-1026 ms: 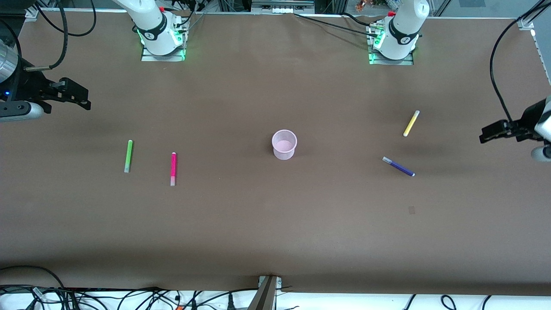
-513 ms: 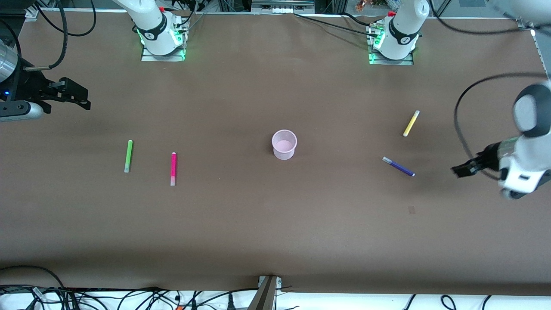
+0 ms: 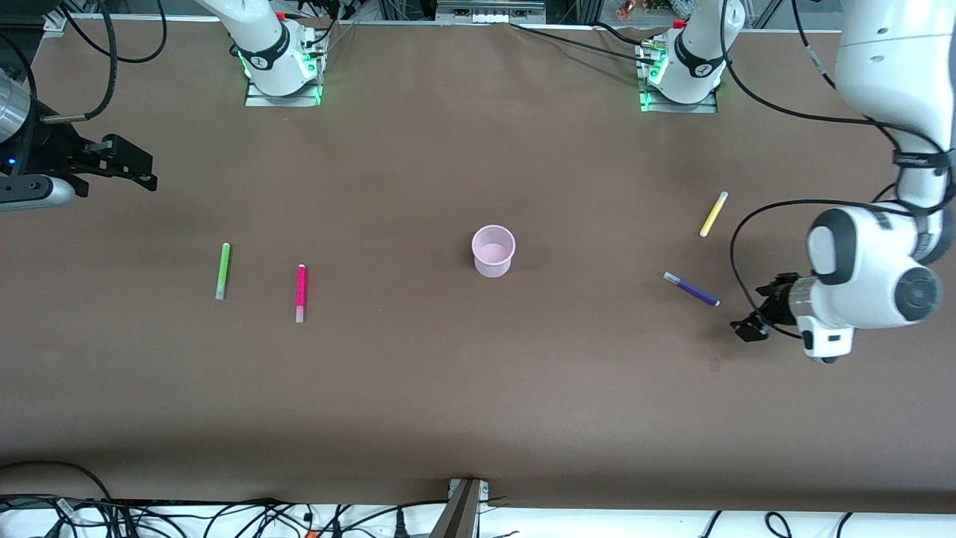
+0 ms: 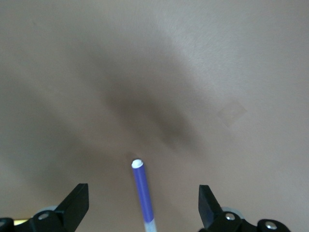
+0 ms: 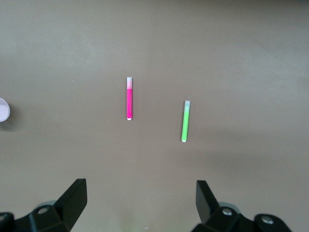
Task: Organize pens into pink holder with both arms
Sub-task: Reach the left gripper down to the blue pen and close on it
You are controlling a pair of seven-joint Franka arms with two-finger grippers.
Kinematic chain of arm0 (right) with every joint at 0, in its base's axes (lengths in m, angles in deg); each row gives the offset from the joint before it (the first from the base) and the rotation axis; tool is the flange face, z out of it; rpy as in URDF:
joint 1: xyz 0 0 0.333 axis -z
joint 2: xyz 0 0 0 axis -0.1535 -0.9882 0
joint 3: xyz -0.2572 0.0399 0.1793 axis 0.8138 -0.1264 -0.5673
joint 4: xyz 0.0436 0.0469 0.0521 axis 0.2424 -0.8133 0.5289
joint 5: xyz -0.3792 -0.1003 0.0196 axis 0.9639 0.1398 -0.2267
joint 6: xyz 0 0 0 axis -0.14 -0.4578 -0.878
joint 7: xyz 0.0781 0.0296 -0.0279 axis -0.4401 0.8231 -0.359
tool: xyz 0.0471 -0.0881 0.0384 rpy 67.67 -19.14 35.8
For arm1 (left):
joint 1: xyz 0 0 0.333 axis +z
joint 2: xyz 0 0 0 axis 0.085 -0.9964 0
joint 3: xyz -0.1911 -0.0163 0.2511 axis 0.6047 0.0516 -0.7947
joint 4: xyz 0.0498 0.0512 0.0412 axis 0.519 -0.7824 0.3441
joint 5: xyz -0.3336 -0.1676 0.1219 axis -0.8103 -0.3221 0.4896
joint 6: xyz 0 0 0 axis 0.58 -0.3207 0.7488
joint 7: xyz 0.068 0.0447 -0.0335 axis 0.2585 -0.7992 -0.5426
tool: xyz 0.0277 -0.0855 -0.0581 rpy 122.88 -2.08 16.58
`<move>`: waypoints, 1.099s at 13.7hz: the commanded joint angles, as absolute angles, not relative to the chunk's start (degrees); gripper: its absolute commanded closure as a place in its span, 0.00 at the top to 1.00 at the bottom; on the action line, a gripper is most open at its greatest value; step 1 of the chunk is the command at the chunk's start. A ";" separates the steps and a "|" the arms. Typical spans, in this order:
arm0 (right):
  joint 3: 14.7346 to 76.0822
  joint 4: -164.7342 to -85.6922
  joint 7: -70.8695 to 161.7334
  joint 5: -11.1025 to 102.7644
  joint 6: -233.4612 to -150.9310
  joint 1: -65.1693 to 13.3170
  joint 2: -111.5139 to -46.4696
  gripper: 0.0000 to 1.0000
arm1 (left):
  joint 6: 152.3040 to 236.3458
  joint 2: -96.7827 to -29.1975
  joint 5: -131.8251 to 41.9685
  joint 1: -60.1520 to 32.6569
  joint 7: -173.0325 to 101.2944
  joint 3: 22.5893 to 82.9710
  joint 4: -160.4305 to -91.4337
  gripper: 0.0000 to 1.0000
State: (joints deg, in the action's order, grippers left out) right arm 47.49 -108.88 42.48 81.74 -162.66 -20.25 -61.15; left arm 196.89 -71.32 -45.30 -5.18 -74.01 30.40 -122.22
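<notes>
The brown table (image 3: pixel 478 388) carries everything. The left gripper (image 3: pixel 749 326), jaws apart and empty, is low by the slim purple pen (image 3: pixel 691 289); its wrist view cuts off that pen's grey end. The right gripper (image 3: pixel 127 166), partly cropped in the front view, waits with jaws apart. The round translucent pink holder (image 3: pixel 494 251) stands mid-table, barely showing in the right wrist view. Only the front view shows the whole yellow pen (image 3: pixel 713 214); the magenta pen (image 5: pixel 129 98) and green pen (image 5: pixel 185 121) lie toward the right arm's end.

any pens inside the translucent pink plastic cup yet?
No: the translucent pink plastic cup stands empty, and the green pen, magenta pen, yellow pen and purple pen all lie on the table.
</notes>
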 commanded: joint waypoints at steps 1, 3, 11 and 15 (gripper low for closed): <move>47.69 -107.84 41.98 81.01 -161.92 -20.43 -61.33 1.00 | 203.88 -70.06 -46.40 -6.72 -76.88 30.15 -128.69 1.00; 47.69 -107.84 41.98 81.01 -161.92 -20.43 -61.33 1.00 | 205.56 -71.29 -46.31 -6.98 -78.97 30.15 -129.32 1.00; 47.69 -107.84 41.98 81.01 -161.92 -20.43 -61.33 1.00 | 207.42 -72.88 -45.60 -8.21 -80.40 30.15 -131.33 0.59; 47.69 -107.84 41.98 81.01 -161.92 -20.43 -61.33 1.00 | 207.42 -72.61 -45.43 -8.21 -80.22 30.15 -131.95 0.57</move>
